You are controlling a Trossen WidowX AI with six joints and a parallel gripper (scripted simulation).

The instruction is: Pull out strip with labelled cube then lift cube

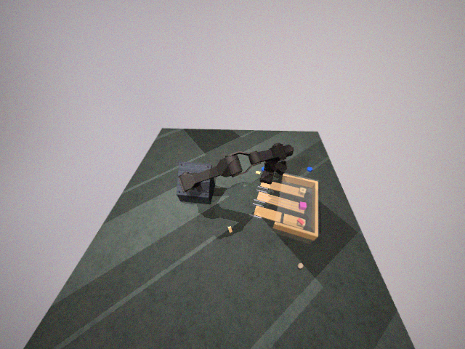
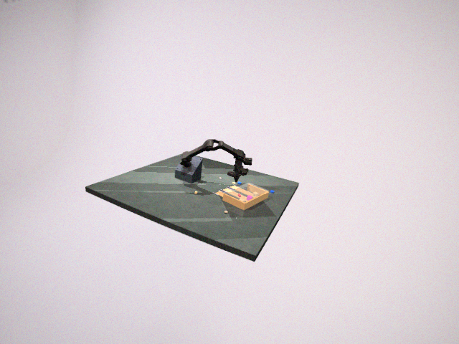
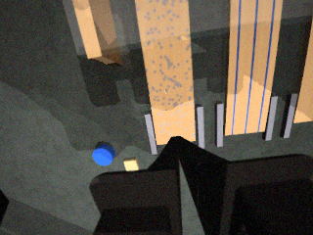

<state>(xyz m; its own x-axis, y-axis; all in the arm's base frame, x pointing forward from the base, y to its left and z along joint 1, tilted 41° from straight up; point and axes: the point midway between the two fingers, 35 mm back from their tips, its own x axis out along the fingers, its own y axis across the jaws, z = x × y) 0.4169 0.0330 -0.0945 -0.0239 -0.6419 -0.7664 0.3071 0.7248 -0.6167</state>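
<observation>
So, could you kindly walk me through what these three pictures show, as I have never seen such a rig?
A dark robot arm stands on a block on a green table. One picture looks down from above, one from far off to the side, and one from a camera at the arm's wrist. Its gripper is shut and holds nothing, its tip at the near end of the speckled strip. Three tan strips run into a wooden tray, each carrying a small cube at the far end. Small bits, such as a blue disc, lie about.

Speckled strip (image 3: 166, 73), tan cube (image 1: 302, 190) aboard.
</observation>
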